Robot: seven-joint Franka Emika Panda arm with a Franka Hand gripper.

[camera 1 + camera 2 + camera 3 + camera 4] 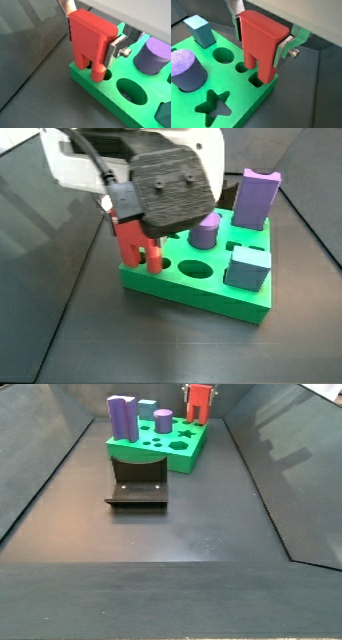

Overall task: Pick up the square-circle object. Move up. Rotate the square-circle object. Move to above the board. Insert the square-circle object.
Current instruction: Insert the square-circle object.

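The gripper (263,37) is right over the corner of the board, its silver fingers (67,7) clamped on the upper part of the square-circle object (260,42) — a firm hold, plates flat against the red sides in both wrist views. The red piece stands upright, two legs pointing down, and those legs are at the holes: in a wrist view both legs are still above the board, their ends beside the two small holes at its edge. In a side view the red piece (134,240) stands at the near-left corner of the board (201,293), legs just above the green top.

So the pick, the lift, the turn and the carry all look done — next is the insertion itself, not yet begun. All of the red body is above the surface; it has to go down, then be let go.

Around it on the board: the purple cylinder (186,70), the tall purple notched block (257,198), a grey-blue block (249,265), the star hole (214,105). The fixture (138,489) sits on the floor just beside the board in a side view.
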